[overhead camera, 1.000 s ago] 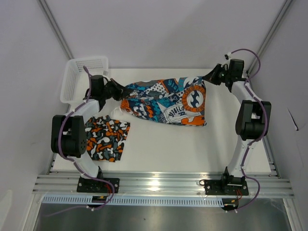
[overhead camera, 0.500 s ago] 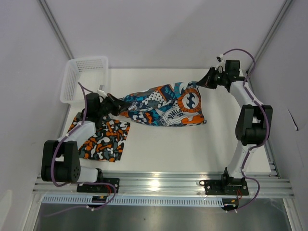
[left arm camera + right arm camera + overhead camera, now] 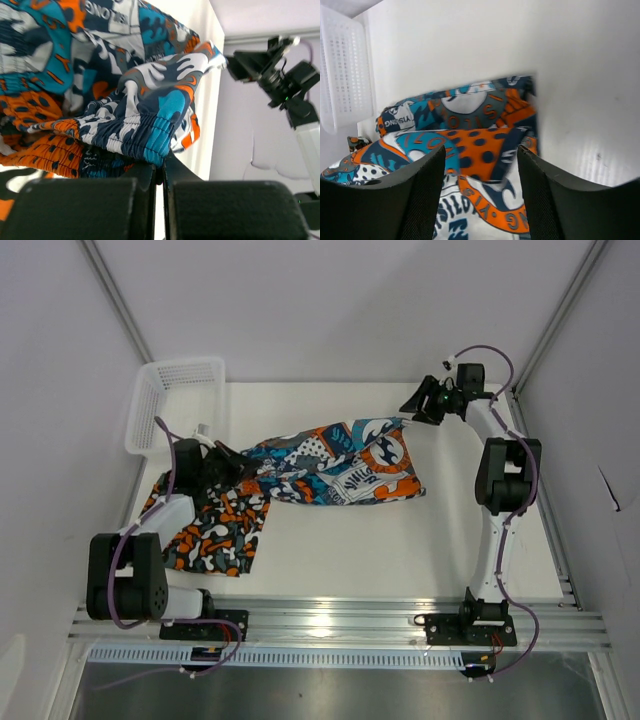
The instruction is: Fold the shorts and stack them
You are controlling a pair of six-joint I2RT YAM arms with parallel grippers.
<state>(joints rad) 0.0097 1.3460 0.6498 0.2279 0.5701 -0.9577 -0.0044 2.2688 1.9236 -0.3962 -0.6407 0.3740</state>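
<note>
The teal-blue graphic shorts (image 3: 340, 465) lie spread across the middle of the table, their left end lifted. My left gripper (image 3: 228, 462) is shut on that end, pinching the elastic waistband (image 3: 150, 145) between closed jaws (image 3: 162, 165). Below and to the left, the folded camouflage shorts (image 3: 215, 530) rest flat near the left arm. My right gripper (image 3: 415, 405) hovers just past the graphic shorts' far right corner. Its fingers stand open (image 3: 480, 150) with nothing between them, and the printed fabric (image 3: 480, 135) lies on the table beneath.
A white mesh basket (image 3: 170, 400) stands at the back left corner, also in the right wrist view as the basket (image 3: 345, 75). The table's white surface (image 3: 400, 540) lies bare in front of the shorts. The right arm (image 3: 280, 80) shows in the left wrist view.
My right gripper has opened and let go of the graphic shorts' right corner, which dropped to the table. The left gripper drew nearer and lower, still holding its end.
</note>
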